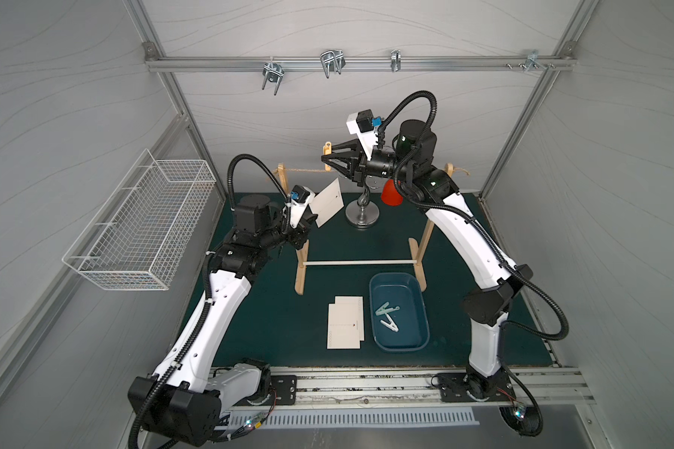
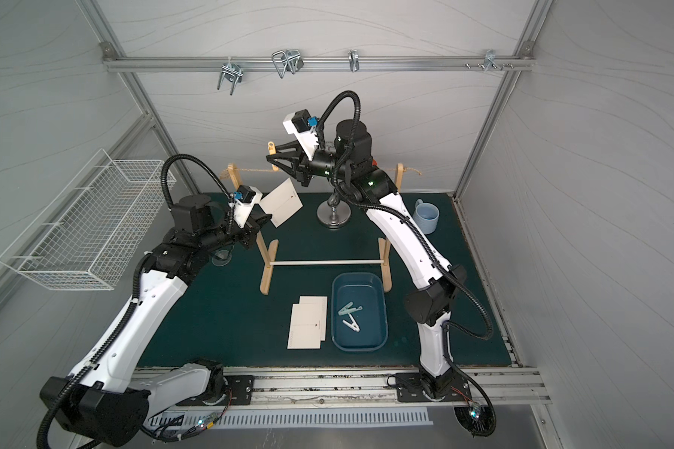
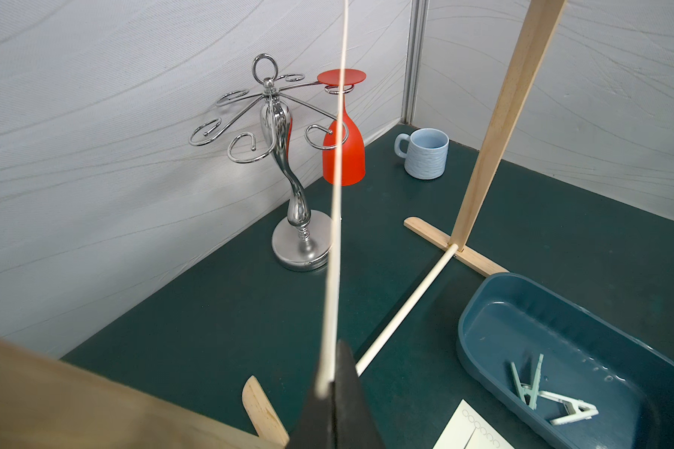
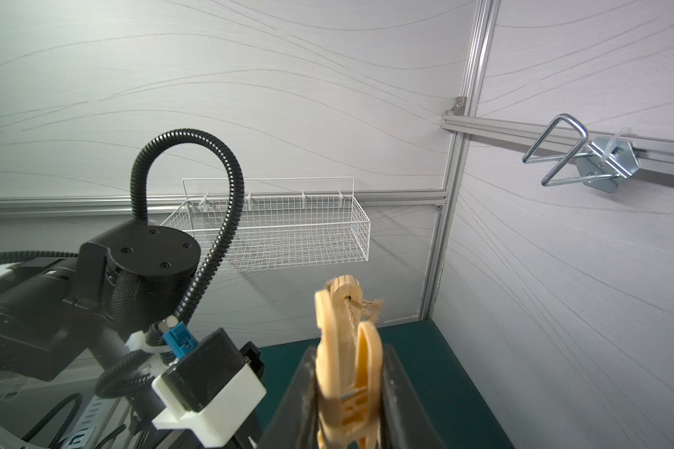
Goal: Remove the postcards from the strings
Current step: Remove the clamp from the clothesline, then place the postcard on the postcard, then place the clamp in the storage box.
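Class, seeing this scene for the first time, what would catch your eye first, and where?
The left gripper pinches a flat white rectangular postcard beside a wooden post, while the right gripper clamps a pale yellow clothespin by the thin tan rope. At the back, a bright red upturned glass hangs from a chrome rack.

Basket, white wire [image 1: 141, 225]: you'll find it mid-left in a top view. Blue tray [image 1: 405, 336], lower centre, holds two clothes pegs [image 1: 388, 311]. Chrome rack [image 3: 285, 163] hangs an upturned red glass [image 3: 353, 155]; pale blue mug [image 3: 425, 153] beside.
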Available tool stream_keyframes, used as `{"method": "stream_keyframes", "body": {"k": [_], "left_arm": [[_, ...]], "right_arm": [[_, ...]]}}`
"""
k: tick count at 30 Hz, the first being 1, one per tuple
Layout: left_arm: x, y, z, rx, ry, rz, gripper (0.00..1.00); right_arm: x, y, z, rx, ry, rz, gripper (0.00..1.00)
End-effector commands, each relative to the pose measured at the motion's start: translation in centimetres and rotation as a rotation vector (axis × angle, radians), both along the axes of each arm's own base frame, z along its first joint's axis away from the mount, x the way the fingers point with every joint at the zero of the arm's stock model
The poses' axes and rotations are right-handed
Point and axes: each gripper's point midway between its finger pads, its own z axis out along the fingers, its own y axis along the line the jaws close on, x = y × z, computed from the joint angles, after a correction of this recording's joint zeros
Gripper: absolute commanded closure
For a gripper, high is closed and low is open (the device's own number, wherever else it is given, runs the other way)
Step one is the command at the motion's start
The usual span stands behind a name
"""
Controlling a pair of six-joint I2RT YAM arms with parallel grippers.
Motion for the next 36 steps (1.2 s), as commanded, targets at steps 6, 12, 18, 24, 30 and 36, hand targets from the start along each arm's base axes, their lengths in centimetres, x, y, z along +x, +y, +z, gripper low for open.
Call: {"method": "stream_keyframes", "body": {"k": [6,12,18,24,30,36], "left_arm": [[-2.0,0.4,1.4,-0.091,0.011,0.028,1.0],[-4.1,0.1,0.4,-0.192,0.141,0.031,1.0],[-6.3,-0.1,-0.7,-0.279,0.256,0.033,1.0],[-8.3,0.1,-2.1,-0.323,0.361,0.057,1.0],[-10.6,-0.6,-4.4,-0.391,0.518,0.053,1.0],[-13.3,-2.2,-8.6,-0.407,0.694,0.044,1.0]], "right_arm": [[-5.5,-5.2,3.6,0.024,-0.086,-0.06,1.0],[-9.1,-9.4,1.1,-0.007,-0.041,-0.131,1.0],[-11.3,-12.6,-4.5,-0.096,0.077,-0.197,1.0],[-13.0,-14.4,-10.4,-0.165,0.235,-0.215,1.0],[-14.4,-15.3,-17.3,-0.246,0.427,-0.212,1.0],[-15.9,-15.9,-23.7,-0.313,0.629,-0.196,1.0]]}}
